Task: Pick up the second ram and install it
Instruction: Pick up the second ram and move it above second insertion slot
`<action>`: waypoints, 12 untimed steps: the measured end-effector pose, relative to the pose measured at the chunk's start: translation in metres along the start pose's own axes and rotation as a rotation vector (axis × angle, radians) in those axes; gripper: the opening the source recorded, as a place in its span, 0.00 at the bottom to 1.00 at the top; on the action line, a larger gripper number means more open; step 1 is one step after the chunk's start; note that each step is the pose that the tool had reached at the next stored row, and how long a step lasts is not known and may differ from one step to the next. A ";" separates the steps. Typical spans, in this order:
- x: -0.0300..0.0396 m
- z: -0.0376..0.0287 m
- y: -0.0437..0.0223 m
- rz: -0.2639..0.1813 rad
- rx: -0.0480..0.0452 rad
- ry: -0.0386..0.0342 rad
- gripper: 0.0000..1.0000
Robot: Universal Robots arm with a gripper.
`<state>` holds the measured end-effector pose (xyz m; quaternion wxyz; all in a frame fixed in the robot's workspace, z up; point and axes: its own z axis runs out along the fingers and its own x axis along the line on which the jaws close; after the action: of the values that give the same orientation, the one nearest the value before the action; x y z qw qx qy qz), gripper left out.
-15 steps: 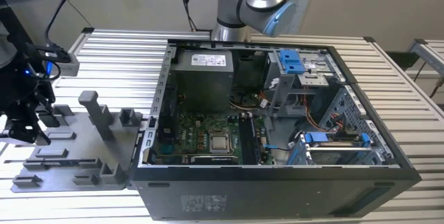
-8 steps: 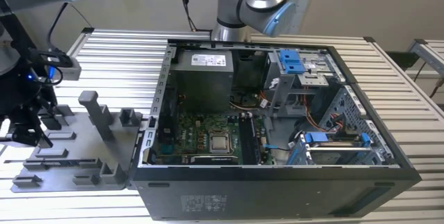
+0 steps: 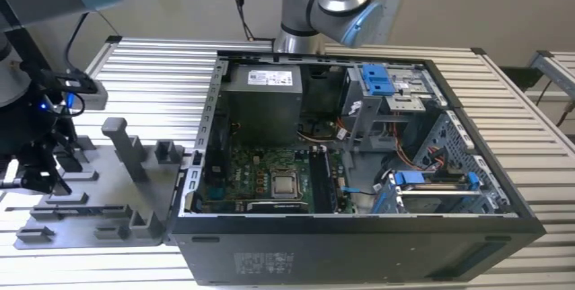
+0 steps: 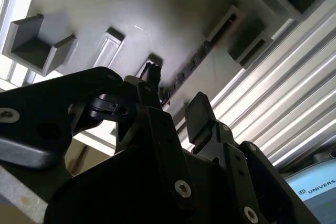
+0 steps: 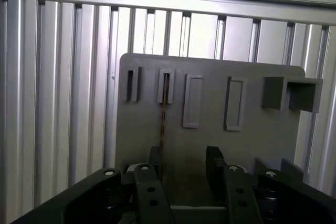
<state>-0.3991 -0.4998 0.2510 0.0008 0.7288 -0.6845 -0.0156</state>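
Observation:
The second ram [image 5: 163, 109] is a thin dark strip standing edge-on in a slot of the grey holder tray [image 5: 252, 145]. In the second wrist view the ram [image 4: 197, 56] runs diagonally across the tray. My gripper [image 5: 184, 157] hangs just above the tray, open, with its black fingers [image 5: 215, 161] on either side of the strip's near end. The strip lies close to the inside of one finger and I cannot tell whether they touch. In the exterior view my gripper [image 3: 38, 172] is over the tray [image 3: 117, 226] at the exterior view's left.
An open computer case [image 3: 359, 236] stands to the right of the tray, with its motherboard [image 3: 269, 175] and blue drive clips [image 3: 378, 78] exposed. Upright grey posts [image 3: 121, 142] rise from the tray. Everything rests on a slatted metal table [image 3: 153, 61]. Another arm [image 3: 324, 1] stands behind the case.

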 end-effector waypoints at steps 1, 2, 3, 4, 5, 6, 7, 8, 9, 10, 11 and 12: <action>0.0001 0.0012 0.0001 0.000 0.0002 -0.0001 0.48; 0.0003 0.0024 0.0002 0.000 0.0003 0.0000 0.48; 0.0005 0.0036 0.0003 0.000 0.0004 0.0001 0.48; 0.0008 0.0048 0.0004 0.000 0.0005 0.0002 0.48; 0.0010 0.0060 0.0006 0.000 0.0007 0.0002 0.48; 0.0014 0.0072 0.0007 0.000 0.0008 0.0002 0.48; 0.0019 0.0083 0.0007 0.000 0.0009 0.0001 0.48; 0.0024 0.0093 0.0009 0.000 0.0010 0.0001 0.48; 0.0029 0.0104 0.0010 0.000 0.0012 0.0001 0.48; 0.0034 0.0116 0.0010 0.000 0.0013 0.0000 0.48; 0.0040 0.0127 0.0011 0.000 0.0012 0.0001 0.48; 0.0046 0.0137 0.0012 0.000 0.0012 0.0001 0.48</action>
<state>-0.4004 -0.5042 0.2372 0.0004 0.7289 -0.6844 -0.0152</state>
